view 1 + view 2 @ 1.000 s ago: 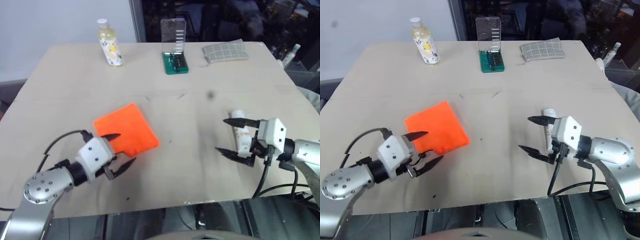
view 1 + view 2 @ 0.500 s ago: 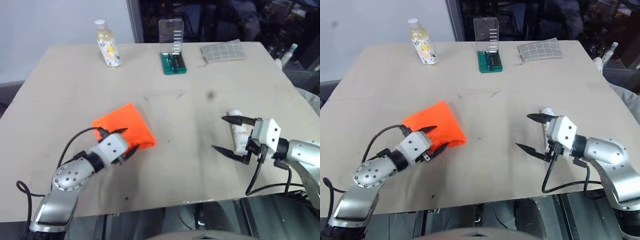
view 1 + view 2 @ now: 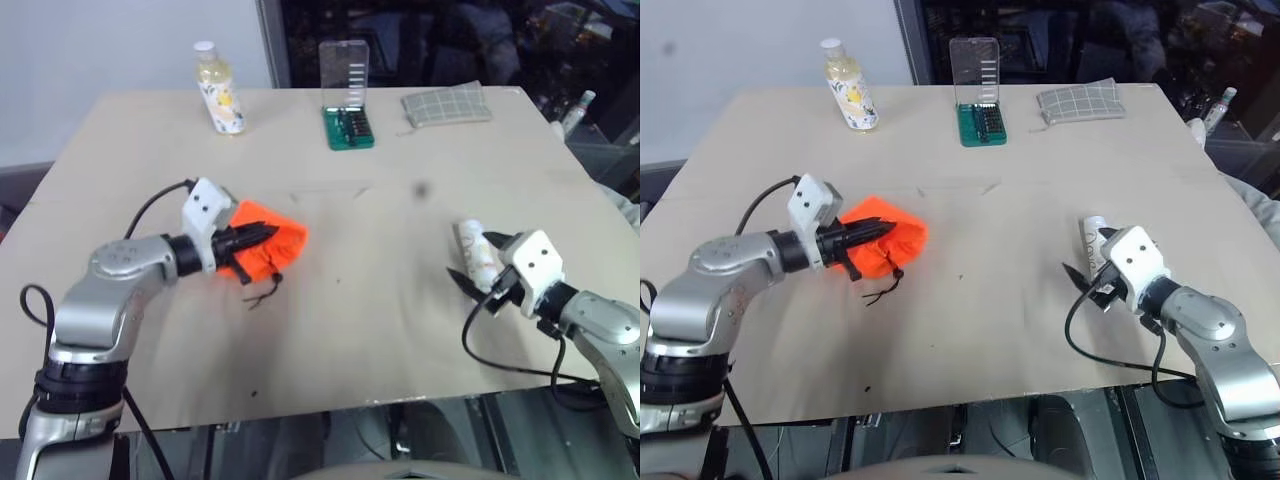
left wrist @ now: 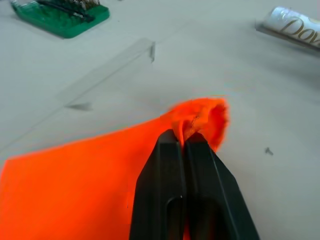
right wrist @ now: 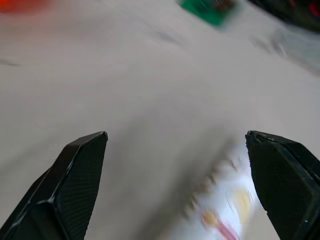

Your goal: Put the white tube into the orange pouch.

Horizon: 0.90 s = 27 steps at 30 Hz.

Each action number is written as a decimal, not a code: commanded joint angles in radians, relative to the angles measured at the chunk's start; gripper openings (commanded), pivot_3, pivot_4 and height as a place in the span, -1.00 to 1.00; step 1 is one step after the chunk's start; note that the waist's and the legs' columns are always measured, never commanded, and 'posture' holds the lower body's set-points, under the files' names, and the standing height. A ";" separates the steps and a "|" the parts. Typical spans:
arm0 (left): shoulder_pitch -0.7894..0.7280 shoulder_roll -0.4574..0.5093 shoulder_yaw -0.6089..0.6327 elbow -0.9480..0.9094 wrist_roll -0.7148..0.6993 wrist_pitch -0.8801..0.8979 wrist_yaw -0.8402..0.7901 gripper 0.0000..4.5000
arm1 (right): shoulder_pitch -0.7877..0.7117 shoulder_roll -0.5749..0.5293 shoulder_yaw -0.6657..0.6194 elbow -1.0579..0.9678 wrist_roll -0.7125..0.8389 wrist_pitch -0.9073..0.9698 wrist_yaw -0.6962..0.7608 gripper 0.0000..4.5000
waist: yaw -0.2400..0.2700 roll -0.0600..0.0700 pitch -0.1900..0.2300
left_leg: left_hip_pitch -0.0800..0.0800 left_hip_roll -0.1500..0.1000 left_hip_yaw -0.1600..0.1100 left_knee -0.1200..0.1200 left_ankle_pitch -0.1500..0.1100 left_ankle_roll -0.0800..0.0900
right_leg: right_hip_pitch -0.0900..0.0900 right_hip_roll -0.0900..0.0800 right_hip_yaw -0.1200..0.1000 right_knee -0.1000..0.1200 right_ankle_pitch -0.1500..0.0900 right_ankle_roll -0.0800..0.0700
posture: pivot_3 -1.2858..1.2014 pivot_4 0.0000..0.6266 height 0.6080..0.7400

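White tube [image 3: 476, 256] lay flat near the table's [image 3: 380, 340] front right, between the right gripper's [image 5: 182, 187] wide-spread fingers, not yet gripped; closing squarely across its body seemed best. Farther left, the left gripper [image 3: 262, 236] pinched the orange pouch [image 3: 268, 250] by a bunched edge, lifted.

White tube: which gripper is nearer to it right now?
Right. The right gripper is open, straddling the white tube on the table. The left gripper is far across the table, shut on the orange pouch.
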<state>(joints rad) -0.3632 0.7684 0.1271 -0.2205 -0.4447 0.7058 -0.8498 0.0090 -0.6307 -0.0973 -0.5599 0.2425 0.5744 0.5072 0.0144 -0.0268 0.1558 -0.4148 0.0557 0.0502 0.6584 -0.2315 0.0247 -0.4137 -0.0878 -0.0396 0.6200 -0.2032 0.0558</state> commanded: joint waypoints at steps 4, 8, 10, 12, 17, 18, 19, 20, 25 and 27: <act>-0.178 -0.034 -0.107 0.012 -0.031 0.139 0.009 -0.97 | -0.068 0.090 -0.035 0.038 -0.050 0.274 -0.205 1.00 | 0.000 -0.001 0.000 | -0.001 0.000 0.000 0.000 0.000 0.000 | 0.000 0.000 0.001 0.000 0.000 0.000 | 0.03 -0.52 1.00; -0.197 -0.072 -0.113 0.000 -0.037 0.160 0.041 -0.97 | -0.117 0.141 -0.031 0.085 -0.048 0.371 -0.251 1.00 | -0.004 0.000 0.000 | -0.001 -0.001 0.000 0.000 0.000 0.000 | -0.001 0.000 0.001 0.000 0.000 0.000 | 0.03 -0.52 1.00; -0.199 -0.087 -0.104 0.001 -0.039 0.168 0.063 -0.97 | -0.132 0.140 -0.022 0.131 -0.050 0.394 -0.249 1.00 | -0.003 0.000 0.000 | -0.001 0.000 0.000 0.000 0.000 0.000 | -0.001 0.001 0.001 0.000 0.000 0.000 | 0.03 -0.52 1.00; -0.198 -0.095 -0.096 0.001 -0.042 0.177 0.079 -1.00 | -0.137 0.130 -0.010 0.145 -0.044 0.403 -0.229 0.76 | -0.001 0.000 0.000 | -0.001 0.000 0.000 0.000 0.000 0.000 | -0.001 0.001 0.001 0.000 0.000 0.000 | 0.03 -0.52 1.00; -0.202 -0.104 -0.089 -0.021 -0.055 0.201 0.113 -1.00 | -0.132 0.085 0.028 0.115 -0.047 0.356 -0.174 -0.24 | 0.000 0.000 0.000 | -0.001 -0.001 -0.001 0.000 0.000 0.000 | 0.000 0.000 0.001 0.001 0.000 0.000 | 0.03 -0.52 1.00; -0.204 -0.109 -0.087 -0.026 -0.057 0.207 0.122 -1.00 | -0.131 0.073 0.034 0.103 -0.054 0.318 -0.161 -0.38 | -0.001 0.000 0.000 | -0.001 -0.001 -0.001 0.000 0.000 0.000 | 0.000 0.000 0.002 0.001 0.000 0.000 | 0.03 -0.52 1.00; -0.205 -0.113 -0.087 -0.031 -0.058 0.212 0.130 -1.00 | -0.132 0.066 0.033 0.088 -0.045 0.297 -0.141 -0.62 | -0.002 -0.001 0.000 | -0.001 -0.001 0.000 0.000 0.000 0.000 | 0.000 0.000 0.002 0.001 0.000 0.000 | 0.03 -0.52 1.00; -0.206 -0.116 -0.088 -0.034 -0.058 0.214 0.138 -1.00 | -0.133 0.058 0.035 0.073 -0.036 0.285 -0.125 -0.62 | -0.002 -0.001 0.000 | -0.001 -0.001 0.000 0.000 0.000 0.000 | -0.001 0.000 0.002 0.001 0.000 0.000 | 0.03 -0.52 1.00; -0.223 -0.132 -0.113 -0.036 -0.050 0.227 0.169 -1.00 | -0.178 0.041 0.103 -0.065 0.053 0.229 0.014 -0.62 | -0.004 0.000 0.001 | -0.001 -0.001 -0.001 0.000 0.000 0.000 | -0.001 0.002 0.002 0.001 0.000 0.000 | 0.03 -0.52 1.00; -0.236 -0.143 -0.125 -0.027 -0.041 0.232 0.185 -1.00 | -0.220 0.054 0.151 -0.099 0.083 0.254 0.038 -0.62 | -0.004 0.000 0.001 | -0.001 0.000 -0.001 0.000 0.000 0.000 | -0.001 0.002 0.002 0.001 0.000 0.000 | 0.03 -0.52 1.00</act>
<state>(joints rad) -0.5716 0.6315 -0.0016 -0.2219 -0.4919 0.9371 -0.6777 -0.1719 -0.5796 0.0321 -0.5872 0.2939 0.8364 0.5157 0.0106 -0.0269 0.1565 -0.4160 0.0552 0.0492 0.6582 -0.2315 0.0248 -0.4146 -0.0862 -0.0374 0.6209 -0.2033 0.0560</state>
